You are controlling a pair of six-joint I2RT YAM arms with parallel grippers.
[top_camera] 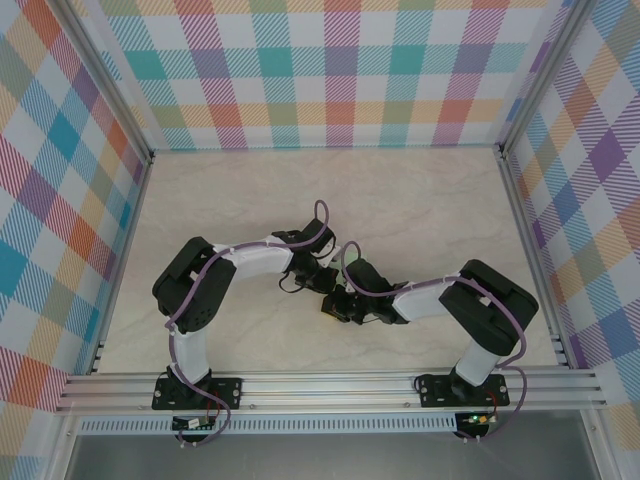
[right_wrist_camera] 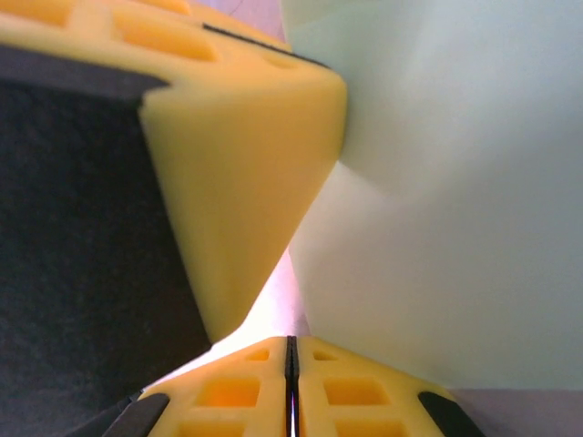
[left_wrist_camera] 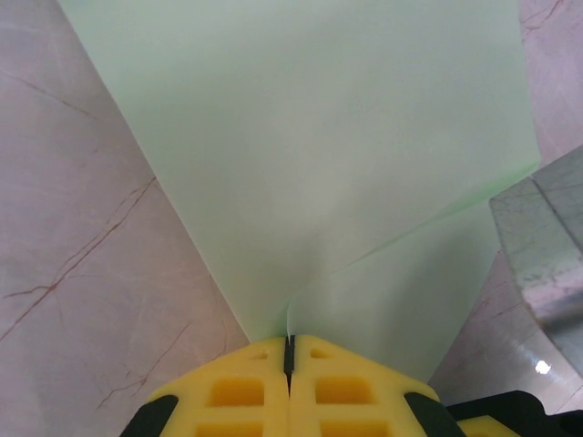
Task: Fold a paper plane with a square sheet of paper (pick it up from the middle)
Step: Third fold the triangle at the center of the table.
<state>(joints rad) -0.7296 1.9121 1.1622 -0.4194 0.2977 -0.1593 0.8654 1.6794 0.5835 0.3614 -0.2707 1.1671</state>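
Note:
The square sheet of paper (left_wrist_camera: 319, 137) is pale green with a crease running up to the right, and it lies over the marble table (left_wrist_camera: 73, 228). My left gripper (left_wrist_camera: 289, 341) is shut on it, a raised edge of the sheet standing out of the slit between its yellow pads. In the top view both grippers meet at the table's middle, left gripper (top_camera: 322, 280) and right gripper (top_camera: 338, 305), and hide the paper. My right gripper (right_wrist_camera: 291, 341) is slightly open; the paper (right_wrist_camera: 455, 182) comes down just right of its tips. A yellow finger (right_wrist_camera: 246, 164) of the left gripper is close in front.
Checked walls (top_camera: 60, 200) enclose the table on three sides. An aluminium rail (top_camera: 330, 385) runs along the near edge by the arm bases. A grey shiny block (left_wrist_camera: 547, 255) juts in at the right of the left wrist view.

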